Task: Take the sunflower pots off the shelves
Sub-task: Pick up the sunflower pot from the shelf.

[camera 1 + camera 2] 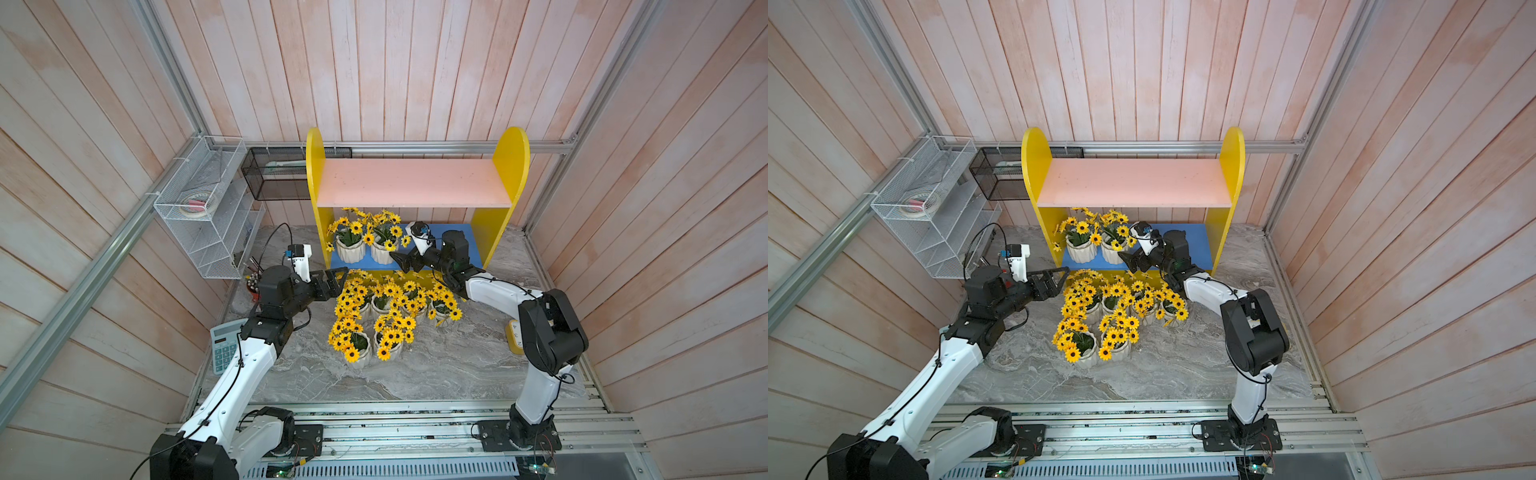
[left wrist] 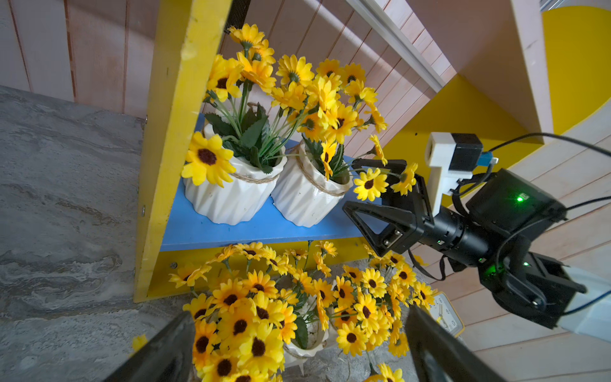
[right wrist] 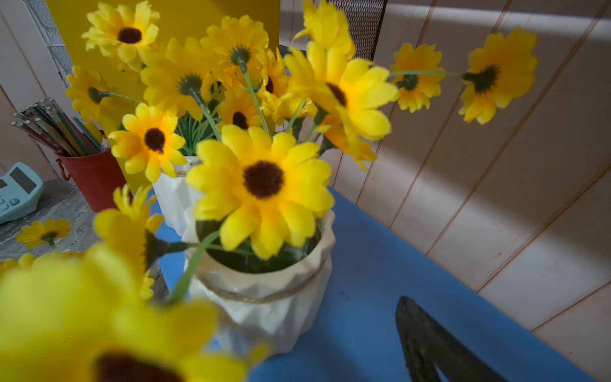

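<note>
The shelves (image 1: 411,183) are yellow, with a bare pink upper board and a blue lower board (image 1: 457,245). Two sunflower pots (image 1: 350,250) (image 1: 383,252) stand at the left of the blue board. Several more sunflower pots (image 1: 390,307) crowd the table in front. My right gripper (image 1: 399,259) is open on the blue board, right beside the right-hand pot (image 3: 264,307); one finger (image 3: 429,337) shows and blurred petals hide the other. My left gripper (image 1: 341,279) hangs open over the left edge of the table cluster, with a pot (image 2: 307,344) below its fingers (image 2: 439,347).
A white wire rack (image 1: 208,208) and a black mesh basket (image 1: 274,178) hang on the walls at the back left. A red pen cup (image 1: 254,286) and a calculator (image 1: 224,349) sit behind my left arm. A yellow clock (image 1: 515,332) stands by my right arm.
</note>
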Robot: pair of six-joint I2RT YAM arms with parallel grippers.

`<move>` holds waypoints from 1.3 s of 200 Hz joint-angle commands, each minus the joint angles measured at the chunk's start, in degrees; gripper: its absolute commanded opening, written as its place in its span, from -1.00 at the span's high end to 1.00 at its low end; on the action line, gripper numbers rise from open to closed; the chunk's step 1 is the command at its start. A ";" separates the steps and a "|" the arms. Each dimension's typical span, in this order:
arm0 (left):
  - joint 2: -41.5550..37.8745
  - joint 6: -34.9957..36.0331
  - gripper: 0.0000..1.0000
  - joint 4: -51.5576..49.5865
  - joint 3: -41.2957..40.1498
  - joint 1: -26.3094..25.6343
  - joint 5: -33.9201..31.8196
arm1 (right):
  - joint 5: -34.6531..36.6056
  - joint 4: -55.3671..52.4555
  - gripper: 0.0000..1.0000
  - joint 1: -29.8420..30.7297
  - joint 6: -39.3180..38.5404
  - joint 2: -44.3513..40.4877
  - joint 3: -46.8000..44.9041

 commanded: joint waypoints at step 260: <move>0.55 -3.20 -1.00 5.06 -1.75 2.96 7.52 | -4.15 1.11 -0.97 2.07 0.51 13.98 16.43</move>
